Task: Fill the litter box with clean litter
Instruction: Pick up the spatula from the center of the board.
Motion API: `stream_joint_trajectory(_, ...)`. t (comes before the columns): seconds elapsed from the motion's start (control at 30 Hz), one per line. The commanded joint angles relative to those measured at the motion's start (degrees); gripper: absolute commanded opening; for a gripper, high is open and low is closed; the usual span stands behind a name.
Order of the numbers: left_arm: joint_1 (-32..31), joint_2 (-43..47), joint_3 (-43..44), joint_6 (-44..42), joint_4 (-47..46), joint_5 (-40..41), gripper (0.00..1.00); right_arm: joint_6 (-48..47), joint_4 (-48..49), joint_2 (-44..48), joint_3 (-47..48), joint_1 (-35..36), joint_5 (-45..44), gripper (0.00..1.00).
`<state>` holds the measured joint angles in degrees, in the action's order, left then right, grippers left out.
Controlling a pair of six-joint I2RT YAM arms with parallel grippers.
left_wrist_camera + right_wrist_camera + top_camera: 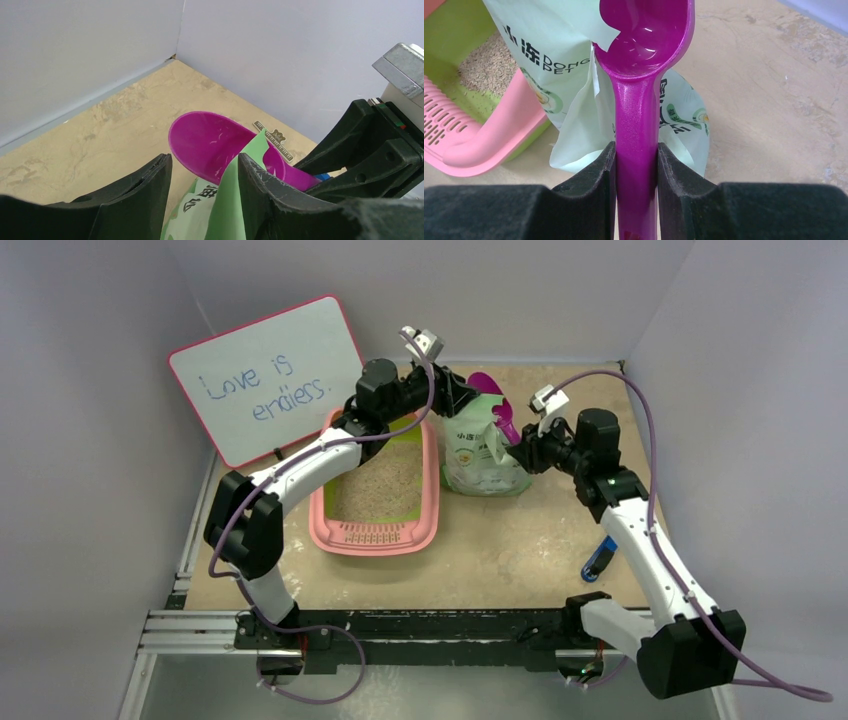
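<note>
Now scooping: an empty scoop at the bag mouth, the box waiting alongside.

Top view: the litter box (375,540) sits on the tabletop (520,550) just left of the bag (480,462), with only beige granules inside. The left hand (462,398) is at the bag's top, and the right hand (515,448) holds the magenta scoop (500,412) there. Left wrist: the fingers stand apart with the bag's green lip between them, resting against one finger and not pinched. It would be better to grip the lip and keep the mouth wide. Right wrist: the fingers are clamped on the scoop's handle and the bowl is empty. No clean litter is visible at the bag mouth; it is presumably inside the bag. Dip deep, lift level, and carry low over the pink rim.
</note>
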<state>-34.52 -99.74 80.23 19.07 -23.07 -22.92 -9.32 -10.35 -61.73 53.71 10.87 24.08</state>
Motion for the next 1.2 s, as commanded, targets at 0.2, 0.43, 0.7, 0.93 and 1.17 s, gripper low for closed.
stream_joint_trajectory(0.2,-0.2,-0.8,0.1,2.0,-3.3,-2.9,0.51,-2.8,2.4,1.8,-1.2,0.2,6.4,0.00)
stream_joint_trajectory(0.43,-0.2,-1.0,0.9,1.5,-2.2,-6.3,0.41,-10.7,-1.6,-0.5,2.3,0.2,10.0,0.00)
stream_joint_trajectory(0.7,-0.2,-1.5,1.4,1.9,-2.4,-7.0,0.31,-20.8,-8.4,-4.7,7.9,0.2,13.3,0.00)
stream_joint_trajectory(0.93,-0.2,-2.4,2.4,2.8,-2.5,-8.1,0.15,-22.6,-9.0,-2.7,6.2,0.2,14.7,0.00)
stream_joint_trajectory(1.17,-0.2,-2.9,2.8,2.8,-1.8,-8.2,0.00,-22.1,-5.4,-1.9,6.1,0.2,10.0,0.00)
